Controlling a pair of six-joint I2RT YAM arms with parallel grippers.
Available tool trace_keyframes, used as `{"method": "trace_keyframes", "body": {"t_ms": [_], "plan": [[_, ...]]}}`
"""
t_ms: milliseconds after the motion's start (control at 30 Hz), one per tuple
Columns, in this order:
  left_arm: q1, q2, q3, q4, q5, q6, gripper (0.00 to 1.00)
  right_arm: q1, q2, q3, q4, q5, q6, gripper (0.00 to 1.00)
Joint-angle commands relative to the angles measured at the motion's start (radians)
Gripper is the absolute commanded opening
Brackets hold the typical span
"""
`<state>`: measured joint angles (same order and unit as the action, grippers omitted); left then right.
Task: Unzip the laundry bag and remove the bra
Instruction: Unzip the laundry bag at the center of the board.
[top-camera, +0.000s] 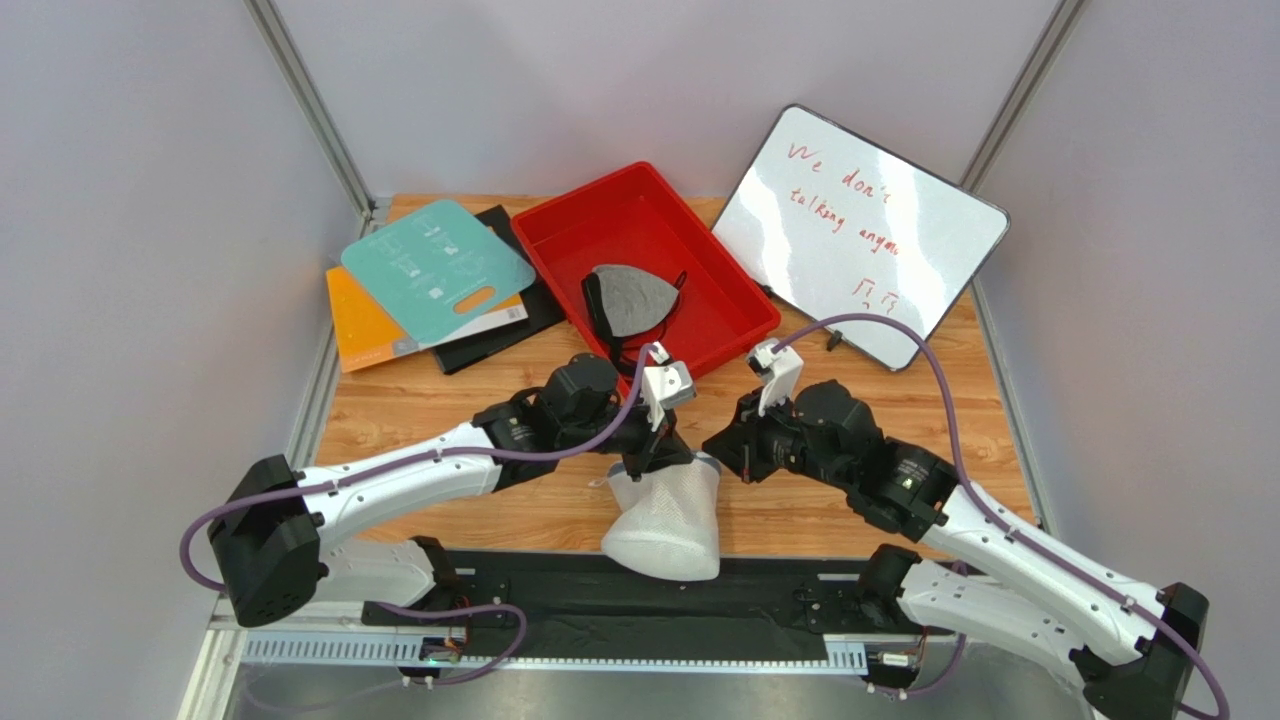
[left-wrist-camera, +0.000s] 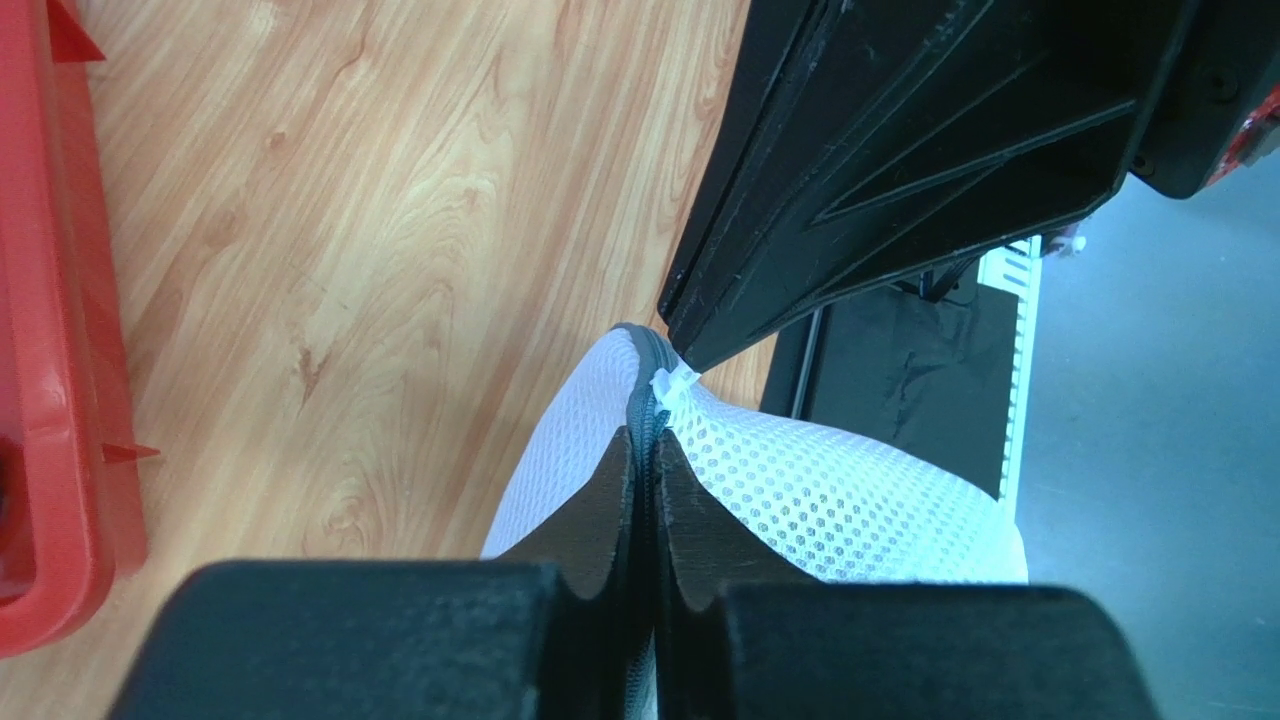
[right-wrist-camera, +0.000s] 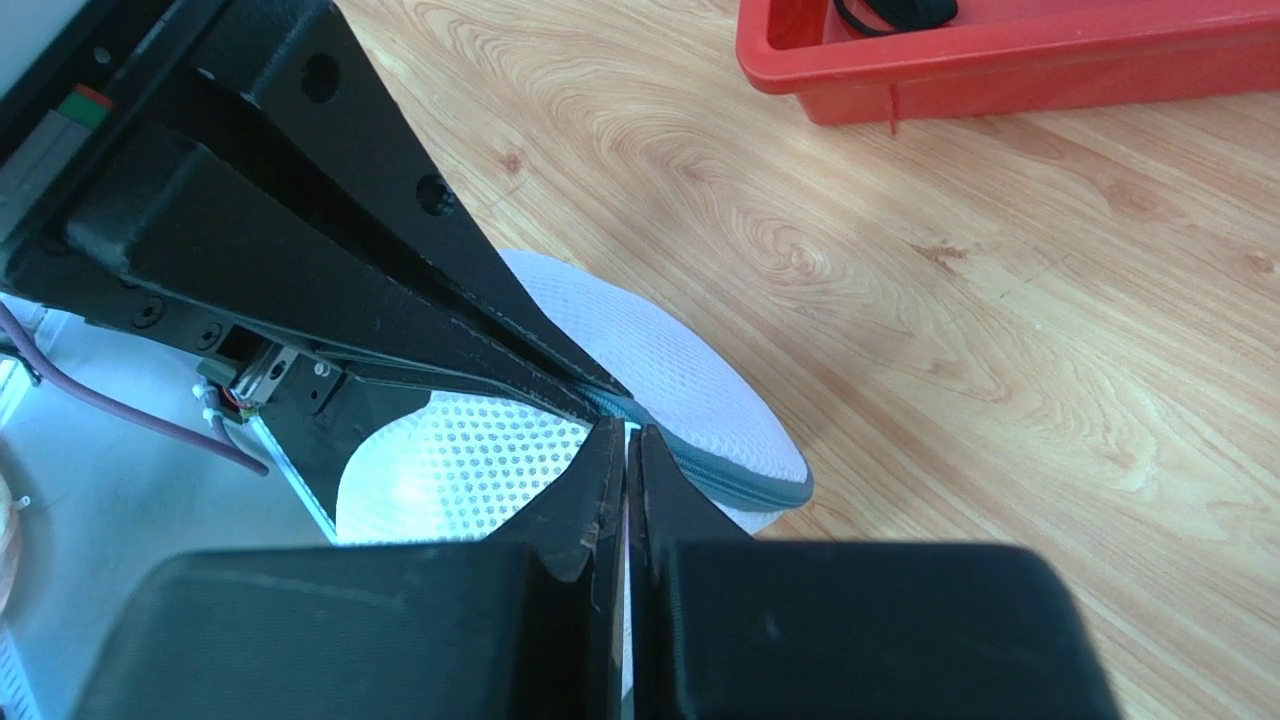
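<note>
Unzipping step, zipper looking closed. I am holding the laundry bag (top-camera: 669, 518) up at the near edge of the bench (top-camera: 842, 510). My left end effector (left-wrist-camera: 643, 458) is clamping its grey zipper band (right-wrist-camera: 736, 477), and my right end effector (right-wrist-camera: 625, 450) is pinching the white pull tab (left-wrist-camera: 673, 387). The bra is lying in the red tray. Next, I judge, the right should draw the tab along the band.
</note>
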<state>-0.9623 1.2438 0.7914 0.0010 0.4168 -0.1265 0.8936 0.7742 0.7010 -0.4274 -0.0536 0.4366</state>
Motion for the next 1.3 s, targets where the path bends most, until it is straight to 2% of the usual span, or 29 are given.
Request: {"method": "trace_keyframes", "body": {"t_ms": [0, 667, 767, 800, 900, 1100, 1267], "plan": [[0.002, -0.009, 0.017, 0.013, -0.001, 0.011, 0.0, 0.002, -0.016, -0.011, 0.032, 0.001, 0.002, 0.0], [0.002, -0.043, 0.002, 0.005, -0.015, 0.028, 0.0, 0.004, 0.016, -0.067, 0.082, -0.046, 0.019, 0.0], [0.002, -0.044, -0.001, 0.002, -0.006, 0.044, 0.0, 0.004, 0.005, -0.067, 0.082, -0.052, 0.002, 0.14], [0.002, -0.047, -0.003, 0.004, -0.004, 0.051, 0.0, 0.002, -0.003, -0.066, 0.076, -0.049, -0.013, 0.23], [0.002, -0.06, -0.011, 0.004, 0.013, 0.06, 0.0, 0.002, -0.021, -0.063, 0.069, -0.048, -0.057, 0.39], [0.002, -0.083, -0.02, -0.024, 0.03, 0.08, 0.0, 0.001, -0.009, -0.064, 0.102, -0.123, -0.114, 0.49], [0.002, -0.092, -0.024, -0.027, 0.059, 0.085, 0.0, 0.002, 0.016, -0.081, 0.15, -0.176, -0.148, 0.5]]}}
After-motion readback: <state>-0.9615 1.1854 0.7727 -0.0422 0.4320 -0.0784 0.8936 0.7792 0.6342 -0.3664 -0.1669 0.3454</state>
